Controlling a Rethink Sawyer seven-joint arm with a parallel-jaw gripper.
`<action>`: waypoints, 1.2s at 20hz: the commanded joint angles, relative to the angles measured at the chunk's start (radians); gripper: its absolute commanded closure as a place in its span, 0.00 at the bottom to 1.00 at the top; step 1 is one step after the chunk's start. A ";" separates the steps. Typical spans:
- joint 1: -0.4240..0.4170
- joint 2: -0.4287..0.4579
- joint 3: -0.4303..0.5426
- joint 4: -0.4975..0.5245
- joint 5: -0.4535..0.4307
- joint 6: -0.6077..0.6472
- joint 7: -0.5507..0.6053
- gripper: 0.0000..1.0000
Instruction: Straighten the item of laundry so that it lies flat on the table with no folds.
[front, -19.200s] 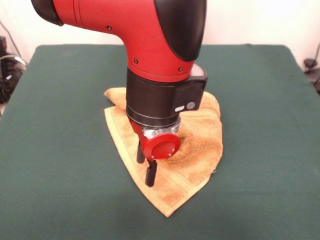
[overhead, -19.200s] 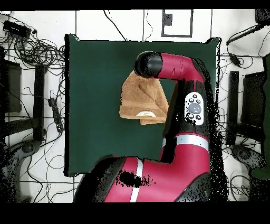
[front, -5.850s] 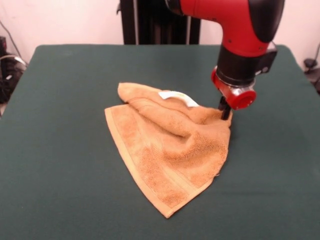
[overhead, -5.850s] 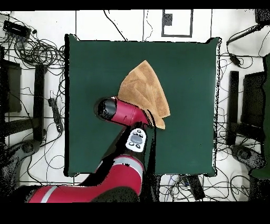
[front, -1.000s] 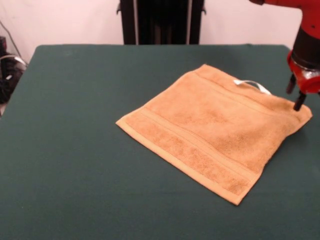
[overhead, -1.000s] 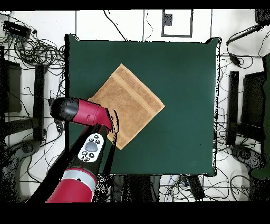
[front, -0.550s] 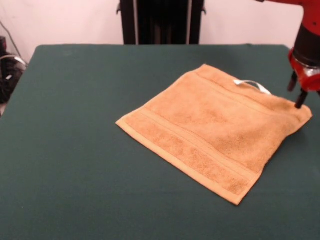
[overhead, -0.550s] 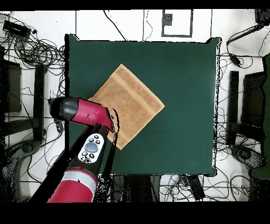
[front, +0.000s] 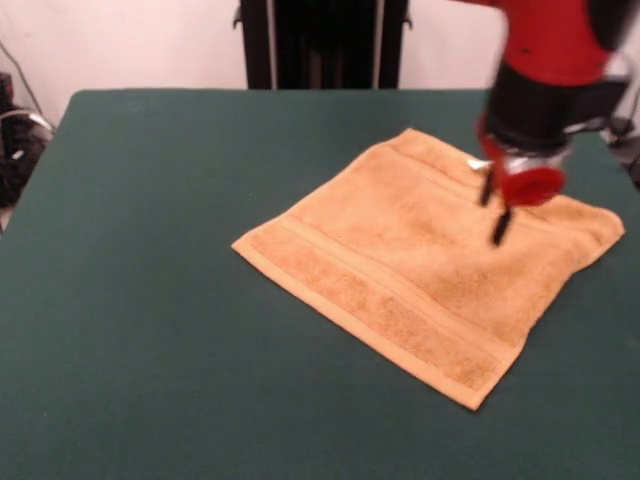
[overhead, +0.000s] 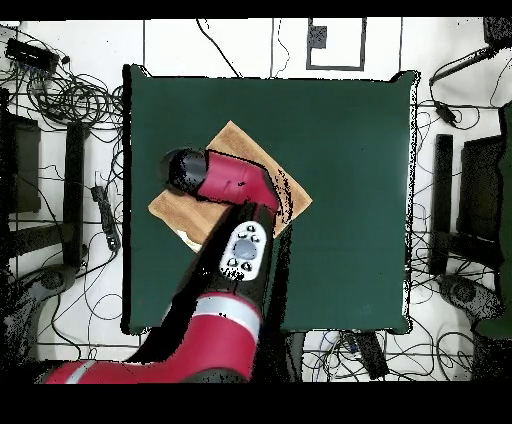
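Observation:
The item of laundry (front: 400, 260), a golden-orange towel, lies spread flat on the green table (front: 150, 200) as a diamond, right of centre, with its border bands showing. My gripper (front: 494, 209) hangs just above the towel's right half, open, with nothing between its black fingers (front: 500, 228). A bit of white label (front: 473, 163) peeks out beside the gripper. In the overhead view the arm (overhead: 235, 185) covers most of the towel (overhead: 233, 137), and the gripper is hidden under the wrist.
A black stand (front: 320, 45) rises behind the table's far edge. Cables and equipment (overhead: 60, 100) surround the table in the overhead view. The towel's right corner (front: 612, 228) lies close to the table's right side.
The gripper has swung from the towel's right corner leftward, over the towel's right half. The towel has not moved.

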 joint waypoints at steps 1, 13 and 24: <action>-0.100 0.069 0.088 -0.206 -0.139 0.059 -0.275 0.00; -0.184 0.032 0.185 -0.326 -0.336 0.219 -0.358 0.00; -0.310 0.040 0.394 -0.596 -0.538 0.567 -1.002 0.00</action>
